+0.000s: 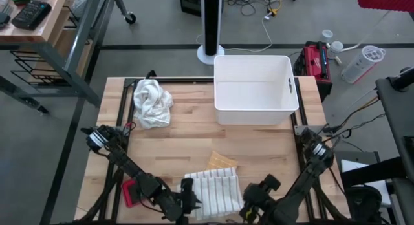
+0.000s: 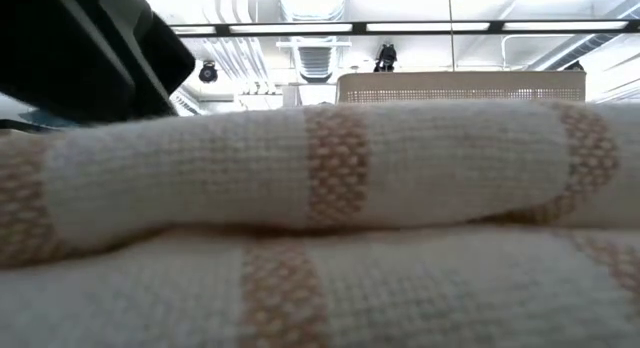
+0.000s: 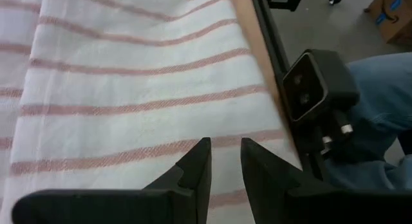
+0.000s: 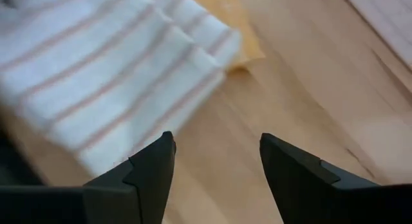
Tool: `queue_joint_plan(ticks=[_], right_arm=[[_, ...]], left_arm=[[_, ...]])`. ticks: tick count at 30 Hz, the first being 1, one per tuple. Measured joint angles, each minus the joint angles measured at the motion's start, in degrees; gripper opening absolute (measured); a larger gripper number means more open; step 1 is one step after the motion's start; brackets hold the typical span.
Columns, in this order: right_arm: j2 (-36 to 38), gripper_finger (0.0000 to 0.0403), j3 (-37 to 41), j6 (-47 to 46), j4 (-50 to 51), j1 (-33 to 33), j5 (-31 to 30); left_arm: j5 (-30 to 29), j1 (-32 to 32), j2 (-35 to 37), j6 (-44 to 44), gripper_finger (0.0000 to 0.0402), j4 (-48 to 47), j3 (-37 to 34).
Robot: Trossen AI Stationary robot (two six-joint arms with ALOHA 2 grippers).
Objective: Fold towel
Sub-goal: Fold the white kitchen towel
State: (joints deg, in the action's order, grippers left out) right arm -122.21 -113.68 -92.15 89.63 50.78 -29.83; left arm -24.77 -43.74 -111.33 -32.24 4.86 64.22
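Striped towel (image 1: 212,189) sits folded at the near edge of the wooden table (image 1: 187,131), seen from above, with a small yellow cloth (image 1: 222,161) peeking out just beyond it. Left gripper (image 1: 186,202) is down at the towel's left edge, right gripper (image 1: 251,202) just off its right edge. Farther back, a crumpled white cloth (image 1: 152,103) lies on the left and a white bin (image 1: 254,89) stands at the far side.

Down at table height, the towel (image 2: 330,218) fills nearly everything, its fold rolled over a lower layer, and a dark arm (image 2: 80,48) crosses the upper left.

From the left wrist, the left gripper (image 3: 224,165) hangs over the striped cloth (image 3: 129,89), fingers drawn close with a narrow gap, a pinch of it between them.

From the right wrist, the right gripper (image 4: 217,159) has its fingers spread wide over bare wood, the towel's corner (image 4: 116,76) beside it, the yellow cloth (image 4: 235,31) beyond.
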Motion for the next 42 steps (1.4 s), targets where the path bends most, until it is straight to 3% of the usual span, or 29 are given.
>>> queue_joint_plan(ticks=[4,11,14,21,29,33,38,42], right_arm=[[6.45,0.0215,12.62,-3.76,-7.81,0.07,0.83],[14.51,0.0213,36.73,-1.0,-45.39,-1.16,0.85],[14.75,0.0223,43.13,-0.48,-54.03,-2.72,0.78],[14.84,0.0259,51.42,1.23,-68.02,-5.34,1.7],[14.83,0.0267,61.8,11.46,-99.42,-7.18,1.06],[14.82,0.0257,65.33,14.59,-112.35,-7.87,-2.87],[14.82,0.0233,66.05,14.88,-116.13,-8.41,-5.75],[14.82,0.0187,65.08,15.44,-116.2,-8.37,-5.81]], left_arm=[[-0.17,0.08,-0.02,-0.48,0.0075,0.01,-0.3],[-0.38,0.15,-0.04,-0.83,0.0075,0.1,-0.3],[-1.27,0.22,-0.04,-0.35,0.0075,0.1,-0.3],[-1.7,0.55,-0.04,0.23,0.0075,0.11,-0.3],[-1.73,0.76,-0.04,0.19,0.0075,0.35,-1.02],[-1.77,0.81,-0.07,-0.23,0.0075,0.75,-1.5],[-1.87,0.87,-0.07,-0.43,0.0075,1.53,-1.78],[-3.32,0.91,-0.07,-0.43,0.0075,1.58,-1.78]])
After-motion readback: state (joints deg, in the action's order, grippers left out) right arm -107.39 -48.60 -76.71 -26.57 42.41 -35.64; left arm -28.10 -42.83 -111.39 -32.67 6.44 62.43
